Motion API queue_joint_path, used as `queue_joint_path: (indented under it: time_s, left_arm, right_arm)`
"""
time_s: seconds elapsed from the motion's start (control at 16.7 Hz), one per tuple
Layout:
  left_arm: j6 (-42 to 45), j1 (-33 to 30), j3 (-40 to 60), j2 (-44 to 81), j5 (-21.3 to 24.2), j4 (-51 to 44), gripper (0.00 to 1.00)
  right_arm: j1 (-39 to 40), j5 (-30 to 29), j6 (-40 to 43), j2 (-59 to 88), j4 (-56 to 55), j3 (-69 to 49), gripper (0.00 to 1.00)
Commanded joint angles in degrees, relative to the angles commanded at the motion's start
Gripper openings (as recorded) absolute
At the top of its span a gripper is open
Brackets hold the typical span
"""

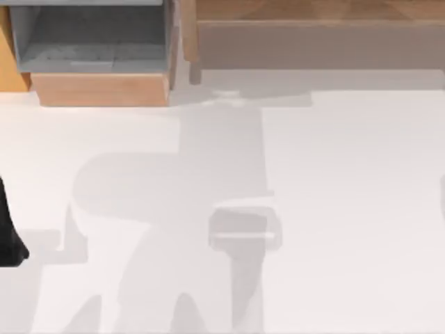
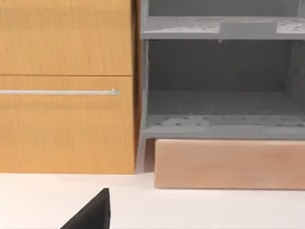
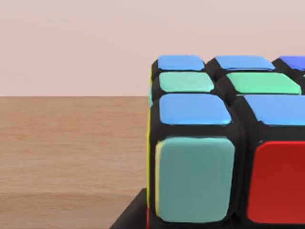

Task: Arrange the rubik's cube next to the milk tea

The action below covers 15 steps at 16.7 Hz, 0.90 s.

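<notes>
White table [image 1: 348, 209] lying bare; rubik's cube [image 3: 224, 143] sitting close before right jaws, spread untellable; centring advised.

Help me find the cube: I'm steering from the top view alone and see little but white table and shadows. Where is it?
Observer: The multicoloured plastic rubik's cube is right in front of the right wrist camera, with a brown wooden surface behind it.
Operator: Which colours face that camera?
Observer: Blue and green squares on top, and a pale teal square and a red one on the near side.
Operator: What does the left wrist camera face?
Observer: The left arm is at the table's left edge. Its camera looks at an orange-brown wooden cabinet door with a thin silver handle bar, beside a grey open shelf unit.
</notes>
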<state>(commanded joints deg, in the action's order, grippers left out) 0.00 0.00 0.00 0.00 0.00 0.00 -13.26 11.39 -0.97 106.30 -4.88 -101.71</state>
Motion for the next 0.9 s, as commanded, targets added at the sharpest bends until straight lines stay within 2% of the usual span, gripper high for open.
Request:
queue_joint_path:
  time_s: [0.48, 0.9]
  left_arm:
    - [0.0, 0.0, 0.0, 0.0, 0.0, 0.0, 1.00]
    - [0.0, 0.0, 0.0, 0.0, 0.0, 0.0, 1.00]
  right_arm:
    - [0.6, -0.7, -0.7, -1.5, 1.6, -0.9, 0.00]
    - [11.1, -6.8, -8.4, -14.5, 14.2, 2.4, 0.00]
